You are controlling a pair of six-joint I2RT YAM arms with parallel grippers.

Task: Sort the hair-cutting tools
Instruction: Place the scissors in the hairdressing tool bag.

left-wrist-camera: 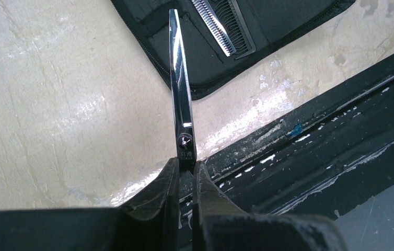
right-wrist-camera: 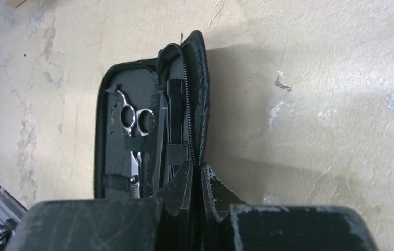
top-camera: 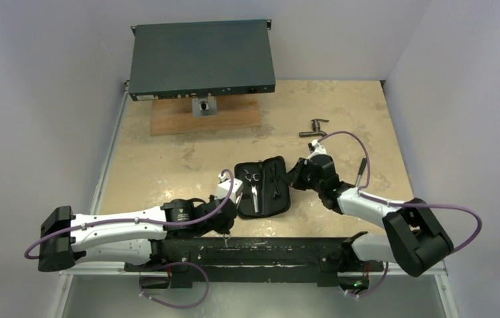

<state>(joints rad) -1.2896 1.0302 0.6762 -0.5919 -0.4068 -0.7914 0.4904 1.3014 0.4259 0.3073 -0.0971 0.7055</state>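
My left gripper [left-wrist-camera: 185,167] is shut on a pair of silver scissors [left-wrist-camera: 180,89] near the pivot. Its closed blades point at the open black case [left-wrist-camera: 205,57], where a toothed silver blade [left-wrist-camera: 218,23] lies. In the top view the left gripper [top-camera: 229,184] sits at the case's [top-camera: 275,199] left edge. My right gripper [right-wrist-camera: 195,170] is shut on the case's raised zipper flap [right-wrist-camera: 197,78]. Inside the case [right-wrist-camera: 112,136], a second pair of silver scissors [right-wrist-camera: 132,117] and a black comb [right-wrist-camera: 159,136] sit under straps. The right gripper [top-camera: 292,177] is at the case's right side.
A dark T-shaped fitting [top-camera: 315,127] lies behind the right arm. A thin black piece [top-camera: 365,167] lies further right. A dark equipment box [top-camera: 201,59] rests on a wooden board [top-camera: 168,119] at the back. The black rail [top-camera: 267,250] runs along the near edge.
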